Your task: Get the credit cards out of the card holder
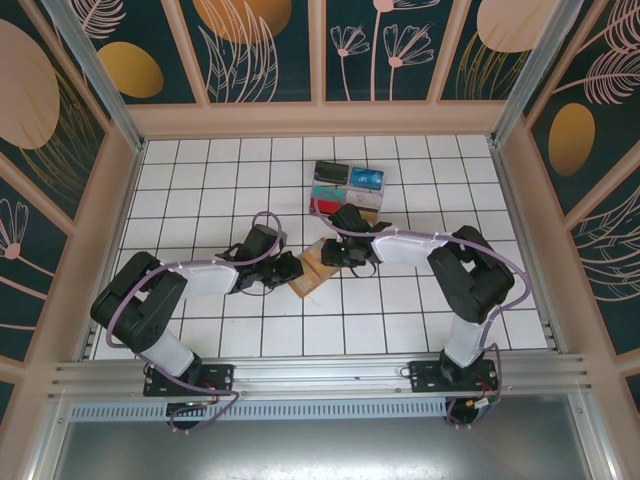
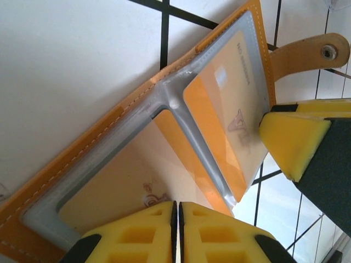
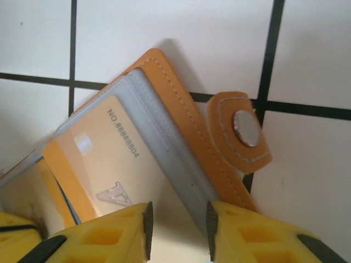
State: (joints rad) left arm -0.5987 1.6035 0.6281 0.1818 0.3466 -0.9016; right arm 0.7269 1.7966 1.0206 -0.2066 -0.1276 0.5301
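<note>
White-tiled tabletop (image 1: 200, 180), card holder (image 1: 311, 274) open at centre; left pincer (image 2: 176, 230) clenched at its edge, right pincer (image 3: 178, 224) parted over the gold card (image 3: 104, 159), likely thin, stiff, slick: pinch its exposed edge.

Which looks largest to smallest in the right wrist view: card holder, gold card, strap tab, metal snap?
1. card holder
2. gold card
3. strap tab
4. metal snap
No two look alike in size.

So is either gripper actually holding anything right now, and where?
Right gripper: open at the card holder edge, gripping nothing. Left gripper: shut at its other leaf; pinching or pressing, cannot tell.
</note>
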